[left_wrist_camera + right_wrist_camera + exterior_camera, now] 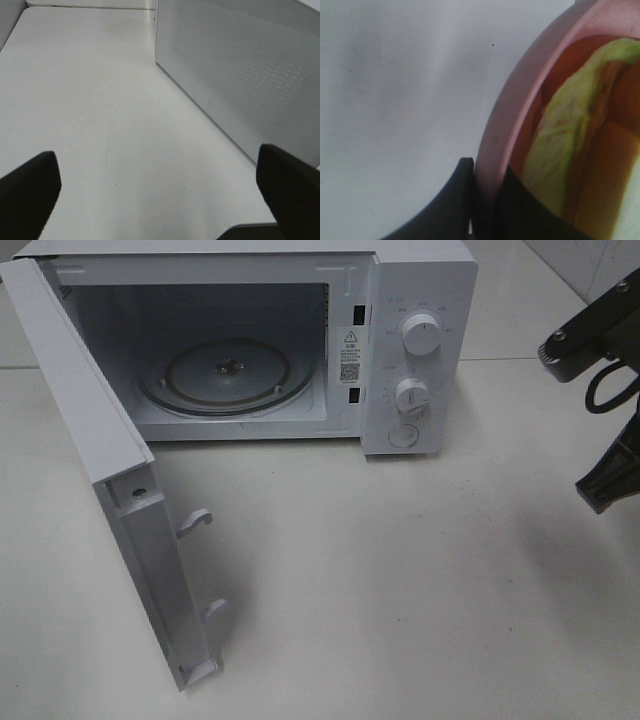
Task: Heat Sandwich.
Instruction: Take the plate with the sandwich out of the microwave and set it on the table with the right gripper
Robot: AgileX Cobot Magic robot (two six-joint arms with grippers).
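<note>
Microwave (250,350) door (100,470) swung wide. R end effector (485,200) pinching plate (505,120) rim; L end effector (160,200) spread.

Microwave (260,340) at rear of surface (400,590), door (110,490) swung open to left, turntable (228,375) inside cavity. Sandwich (580,150) on plate (515,110), plate rim between right arm's jaws.

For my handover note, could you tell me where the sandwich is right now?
Only the right wrist view shows the sandwich: it lies on the pink plate, whose rim the right claw pinches above the white table.
</note>
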